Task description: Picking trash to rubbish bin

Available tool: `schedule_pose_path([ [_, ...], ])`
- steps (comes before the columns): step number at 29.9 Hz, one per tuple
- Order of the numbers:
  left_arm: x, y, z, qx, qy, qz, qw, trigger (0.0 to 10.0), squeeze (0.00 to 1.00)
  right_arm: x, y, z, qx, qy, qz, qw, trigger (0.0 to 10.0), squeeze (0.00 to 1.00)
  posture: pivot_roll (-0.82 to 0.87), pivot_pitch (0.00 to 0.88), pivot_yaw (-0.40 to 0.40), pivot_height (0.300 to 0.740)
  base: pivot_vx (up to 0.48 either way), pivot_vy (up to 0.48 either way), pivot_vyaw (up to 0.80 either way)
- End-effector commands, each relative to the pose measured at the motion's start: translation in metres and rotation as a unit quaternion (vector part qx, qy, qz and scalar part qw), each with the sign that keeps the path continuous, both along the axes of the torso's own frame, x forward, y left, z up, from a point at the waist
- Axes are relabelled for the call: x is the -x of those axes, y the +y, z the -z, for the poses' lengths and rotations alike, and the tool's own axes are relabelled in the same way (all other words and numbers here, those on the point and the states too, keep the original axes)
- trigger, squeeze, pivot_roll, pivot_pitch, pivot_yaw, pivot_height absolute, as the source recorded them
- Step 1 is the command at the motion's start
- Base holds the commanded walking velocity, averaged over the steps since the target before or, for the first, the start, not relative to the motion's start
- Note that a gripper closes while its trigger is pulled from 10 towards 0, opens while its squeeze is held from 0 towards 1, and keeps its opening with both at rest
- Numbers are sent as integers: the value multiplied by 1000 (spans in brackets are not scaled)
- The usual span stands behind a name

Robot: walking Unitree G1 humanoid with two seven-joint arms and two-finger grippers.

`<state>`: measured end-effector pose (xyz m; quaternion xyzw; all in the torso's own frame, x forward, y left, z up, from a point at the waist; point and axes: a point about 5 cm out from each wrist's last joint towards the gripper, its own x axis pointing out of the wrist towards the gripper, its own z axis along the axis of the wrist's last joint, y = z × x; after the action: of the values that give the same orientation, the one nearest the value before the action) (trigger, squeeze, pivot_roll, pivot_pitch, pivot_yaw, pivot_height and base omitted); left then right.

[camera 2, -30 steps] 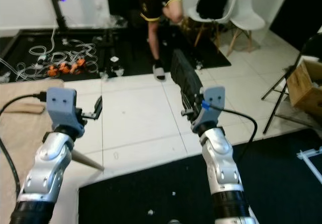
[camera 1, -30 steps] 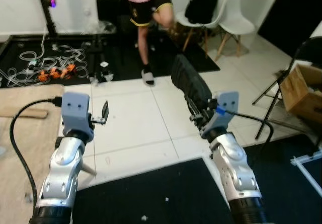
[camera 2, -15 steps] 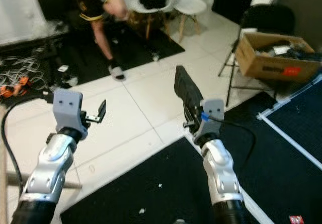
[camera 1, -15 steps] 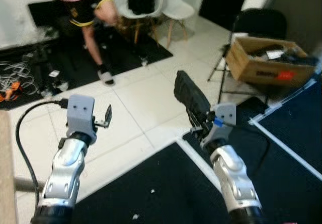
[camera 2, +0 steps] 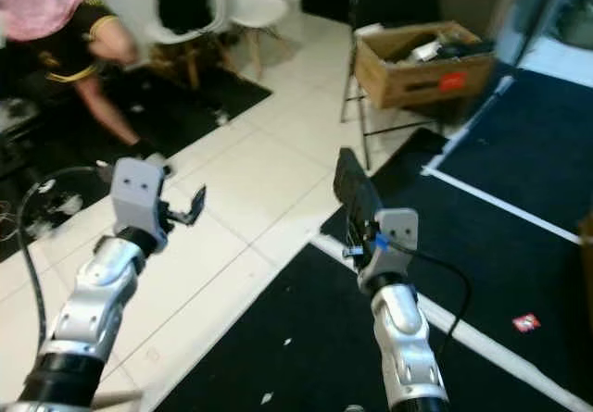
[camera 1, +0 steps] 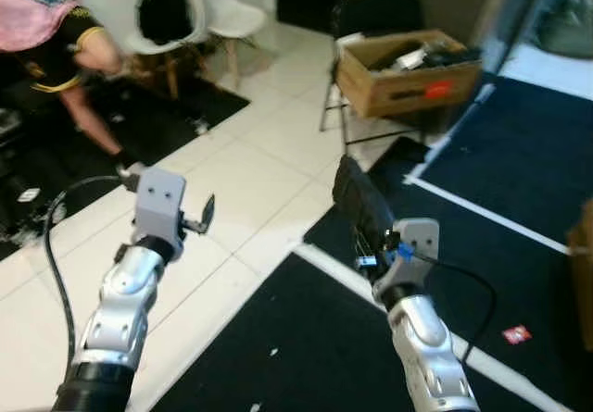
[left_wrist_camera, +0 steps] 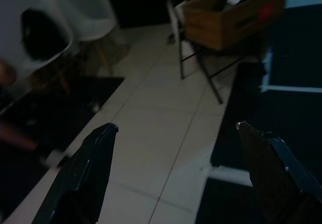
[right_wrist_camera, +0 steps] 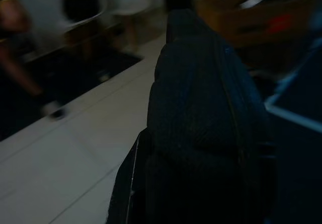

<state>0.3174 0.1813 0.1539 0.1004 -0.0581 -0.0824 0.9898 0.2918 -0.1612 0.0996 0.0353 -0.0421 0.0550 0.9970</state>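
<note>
Trash held over black mats

White floor tiles [camera 1: 250, 167] meet black mats [camera 1: 519, 162]; a cardboard box [camera 1: 408, 65] sits on a folding chair, white chairs [camera 2: 232, 9] stand behind, and a person [camera 1: 56, 32] is cut off, blurred. The right hand [camera 1: 371, 231] grips a dark flat piece of trash [camera 1: 357, 199], long axis pointing forward and up. The left hand [left_wrist_camera: 176, 153] is spread wide.
</note>
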Motion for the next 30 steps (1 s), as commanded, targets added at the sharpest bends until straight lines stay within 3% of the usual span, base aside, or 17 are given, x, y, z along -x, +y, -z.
schedule_pose_path([
  [1,3,3,9,-6,14,-4,1000,10000,0,1,6,-4,0,-16,-7,1000,10000,0,16,90,121,740,0,0,-800],
  [5,3,2,10,-2,15,-5,1000,10000,0,1,6,-5,1,-19,-8,1000,10000,0,12,94,121,740,0,0,-800],
  [10,4,7,13,40,23,-25,999,10000,0,1,7,-4,2,-20,-10,1000,10000,0,10,99,114,740,0,0,-800],
  [18,9,13,27,67,42,-49,996,10000,0,1,10,1,3,-10,-23,1000,10000,0,-2,104,94,740,0,0,-800],
  [23,15,15,34,67,44,-64,995,10000,0,5,15,17,5,31,-58,998,10000,0,-1,106,60,740,0,0,0],
  [30,20,15,37,73,40,-69,994,10000,0,4,15,20,22,42,-70,996,10000,0,-8,108,39,740,0,0,0],
])
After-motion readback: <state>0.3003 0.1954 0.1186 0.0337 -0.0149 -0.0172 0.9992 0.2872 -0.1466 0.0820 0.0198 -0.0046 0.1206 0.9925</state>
